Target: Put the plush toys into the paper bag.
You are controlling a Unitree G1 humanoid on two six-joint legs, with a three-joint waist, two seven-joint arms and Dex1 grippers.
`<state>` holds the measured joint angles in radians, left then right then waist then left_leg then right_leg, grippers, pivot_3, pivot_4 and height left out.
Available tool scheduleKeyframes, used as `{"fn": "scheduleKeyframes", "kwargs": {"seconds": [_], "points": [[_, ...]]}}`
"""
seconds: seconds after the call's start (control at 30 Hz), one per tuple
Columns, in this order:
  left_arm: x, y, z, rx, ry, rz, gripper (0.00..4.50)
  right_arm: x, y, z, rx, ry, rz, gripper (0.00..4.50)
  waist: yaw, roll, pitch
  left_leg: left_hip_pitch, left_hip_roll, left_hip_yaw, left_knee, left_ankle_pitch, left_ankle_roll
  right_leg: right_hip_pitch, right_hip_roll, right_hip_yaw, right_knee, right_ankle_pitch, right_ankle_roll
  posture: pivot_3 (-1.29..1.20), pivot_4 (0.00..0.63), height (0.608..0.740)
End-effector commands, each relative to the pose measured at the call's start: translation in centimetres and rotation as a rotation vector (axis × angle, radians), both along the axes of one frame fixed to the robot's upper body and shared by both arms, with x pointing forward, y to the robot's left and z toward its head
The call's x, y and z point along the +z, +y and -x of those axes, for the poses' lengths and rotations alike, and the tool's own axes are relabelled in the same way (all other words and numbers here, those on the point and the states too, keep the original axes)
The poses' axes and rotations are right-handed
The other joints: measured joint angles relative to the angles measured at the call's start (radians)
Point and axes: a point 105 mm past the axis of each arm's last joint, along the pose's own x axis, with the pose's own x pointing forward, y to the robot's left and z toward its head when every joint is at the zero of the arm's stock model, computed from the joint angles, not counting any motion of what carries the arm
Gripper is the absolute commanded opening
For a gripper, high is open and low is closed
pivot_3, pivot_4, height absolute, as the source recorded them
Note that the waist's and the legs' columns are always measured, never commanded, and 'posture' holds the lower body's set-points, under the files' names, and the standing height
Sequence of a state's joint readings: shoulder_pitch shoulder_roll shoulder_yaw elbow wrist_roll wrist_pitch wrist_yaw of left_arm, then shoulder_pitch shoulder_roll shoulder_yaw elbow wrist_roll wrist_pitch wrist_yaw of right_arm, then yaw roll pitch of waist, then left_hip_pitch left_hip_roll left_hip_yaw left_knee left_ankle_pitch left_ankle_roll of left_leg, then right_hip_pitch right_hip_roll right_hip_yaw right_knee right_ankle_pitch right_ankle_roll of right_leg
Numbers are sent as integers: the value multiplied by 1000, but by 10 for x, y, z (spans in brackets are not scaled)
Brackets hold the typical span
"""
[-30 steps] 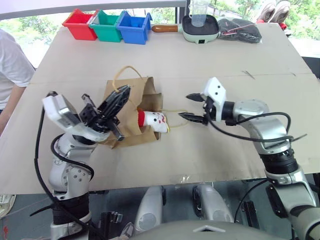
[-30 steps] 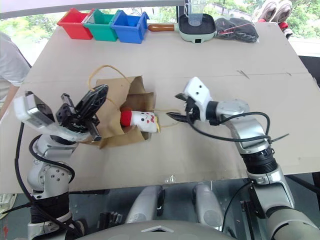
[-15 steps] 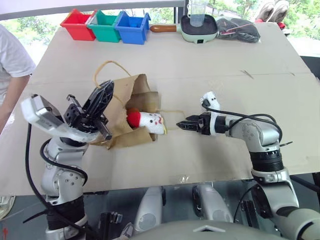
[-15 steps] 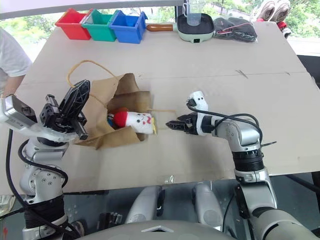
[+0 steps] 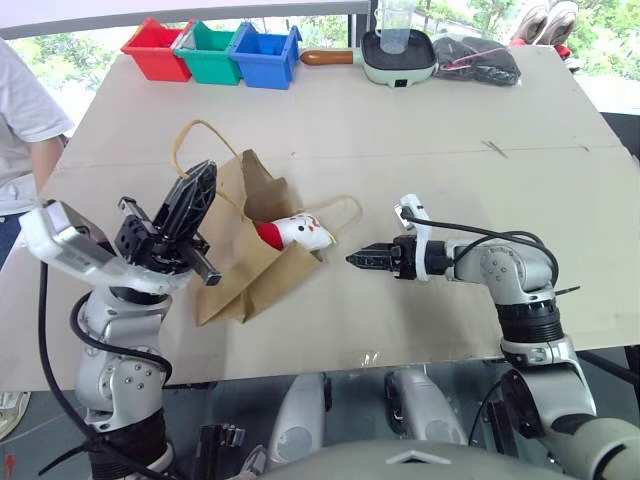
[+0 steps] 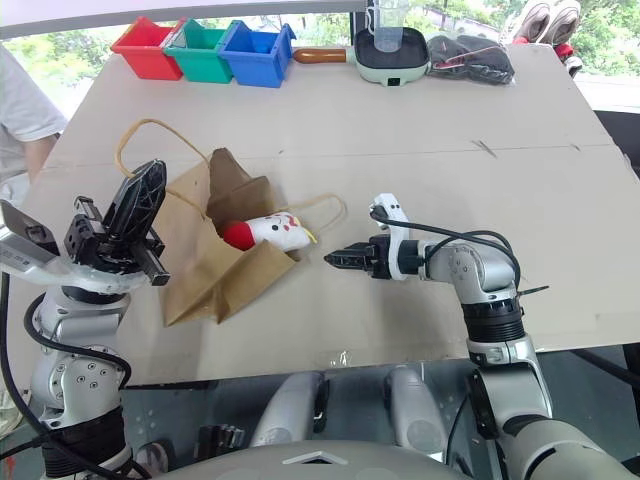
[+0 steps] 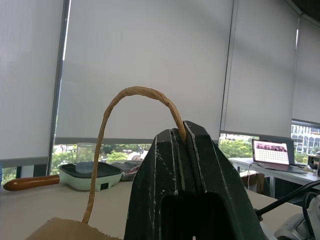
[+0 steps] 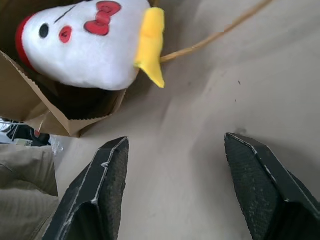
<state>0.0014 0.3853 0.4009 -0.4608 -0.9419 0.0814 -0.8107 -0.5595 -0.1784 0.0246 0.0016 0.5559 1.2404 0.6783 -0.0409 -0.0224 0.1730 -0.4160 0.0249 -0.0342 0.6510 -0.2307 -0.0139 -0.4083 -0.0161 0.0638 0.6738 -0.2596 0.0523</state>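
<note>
At the left of the frame the left claw [image 5: 197, 190] is clamped on one cord handle [image 7: 131, 95] of the paper bag [image 5: 245, 262], lifting that side off the surface [image 5: 420, 130]. Just right of it, near centre, the white plush toy [image 5: 297, 231] lies in the bag's mouth, its yellow tip poking out. Further right, the right claw [image 5: 358, 259] points at the toy, fingers [image 8: 95, 192] apart and holding nothing.
</note>
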Motion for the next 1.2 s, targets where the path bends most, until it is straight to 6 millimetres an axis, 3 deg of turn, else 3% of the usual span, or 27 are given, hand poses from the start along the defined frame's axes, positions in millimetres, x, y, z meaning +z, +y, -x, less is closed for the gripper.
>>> {"fn": "scheduleKeyframes", "kwargs": {"seconds": [0.03,0.2,0.4,0.53,0.63,0.67,0.73,0.8,0.83,0.93,1.2], "points": [[10,-5,7,-10,-54,-8,0,3,5,-10,-52,26,-51,2875,-1,-1,0,0,0,0,0,0,0,0,0,0,0,0,0,0,150,740],[10,-4,7,-18,-50,-12,0,17,11,-31,-101,38,-136,2875,-2,0,0,0,0,0,0,0,0,0,1,1,1,0,0,0,150,740],[11,-9,7,-31,-51,-10,0,16,39,-50,-105,54,-168,2875,-2,0,0,0,0,0,-1,0,0,0,1,0,0,0,0,0,150,740],[11,-10,9,-25,-54,-6,0,21,49,-54,-89,32,-216,1565,-2,0,0,0,0,0,-2,0,0,0,0,0,-1,0,0,0,150,740],[11,-8,10,-6,-50,-2,0,42,48,-55,-78,-6,-353,151,0,0,0,0,0,1,-2,0,0,0,0,0,-1,0,0,0,150,740],[11,-7,10,1,-49,4,0,52,46,-54,-64,-27,-402,38,0,0,0,0,0,0,-1,0,0,0,0,0,-1,0,0,0,150,740],[12,-6,11,10,-47,13,0,74,43,-48,-23,-65,-497,38,0,0,0,0,0,0,-1,0,0,0,0,0,-1,0,0,0,150,740],[16,0,9,31,-50,34,0,111,38,-39,29,-110,-616,38,0,1,1,0,0,0,-2,0,0,0,0,0,-1,0,0,0,150,740],[21,8,5,54,-59,56,0,138,35,-30,68,-163,-673,38,1,1,1,-1,0,0,-2,0,0,0,0,0,-1,0,0,0,150,740],[29,22,-8,102,-44,83,0,185,27,-10,119,-289,-719,38,0,1,1,-1,1,-1,-1,0,0,-1,0,-1,-1,0,0,0,150,740],[8,18,-43,116,89,9,0,212,9,0,47,-428,-641,38,0,0,1,-2,0,0,-2,0,0,0,0,-1,-2,0,0,0,150,740]]}}
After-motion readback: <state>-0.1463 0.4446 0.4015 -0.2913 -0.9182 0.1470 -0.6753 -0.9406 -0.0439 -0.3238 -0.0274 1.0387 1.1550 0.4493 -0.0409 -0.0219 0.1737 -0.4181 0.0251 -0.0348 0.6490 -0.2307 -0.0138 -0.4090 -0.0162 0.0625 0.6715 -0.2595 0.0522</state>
